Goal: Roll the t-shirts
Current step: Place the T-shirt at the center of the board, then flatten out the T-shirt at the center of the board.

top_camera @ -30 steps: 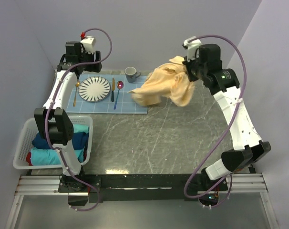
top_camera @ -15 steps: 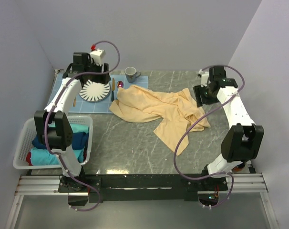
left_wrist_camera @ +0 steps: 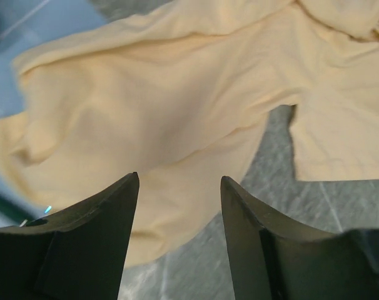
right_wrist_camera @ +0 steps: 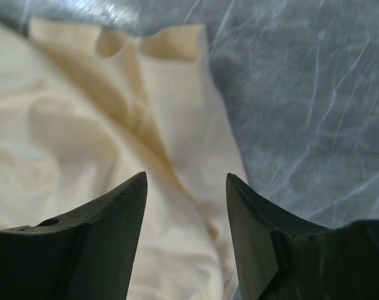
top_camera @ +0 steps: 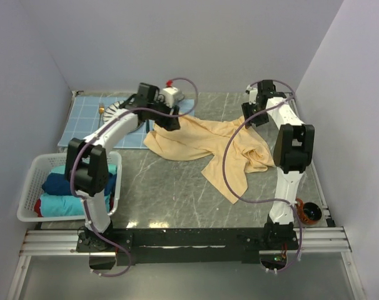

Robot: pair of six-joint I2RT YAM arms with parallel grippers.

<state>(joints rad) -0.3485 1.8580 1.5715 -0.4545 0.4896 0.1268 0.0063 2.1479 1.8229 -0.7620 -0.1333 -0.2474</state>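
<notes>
Left arm has swung off the plate and across to the shirt's left border since half a second ago. The right arm has pulled back toward the far edge. The cloth lies much as it did.

- Marble table: carries everything; a white laundry basket sits at its left near corner.
- Pale yellow t-shirt: lies crumpled right of centre, not spread. One flap trails toward the near side, and the left border reaches the blue placemat.
- Plate: on the placemat, half hidden by the left arm.
- Left gripper: fingers apart, nothing between them, hovering over bunched cloth near the shirt's left border.
- Right gripper: fingers likewise apart and empty, above the shirt's far right edge where a fold meets bare table.

Risks, as judged:
1. The cloth is folded over itself, so a pinch may take several layers or only a ridge. The shirt would then lift as a lump and not open flat for rolling.
2. Pulling the left border could drag the placemat or knock the plate.
3. The right arm's purple cable crosses over the shirt in the top view. I cannot tell whether it touches the cloth, but it could snag.
</notes>
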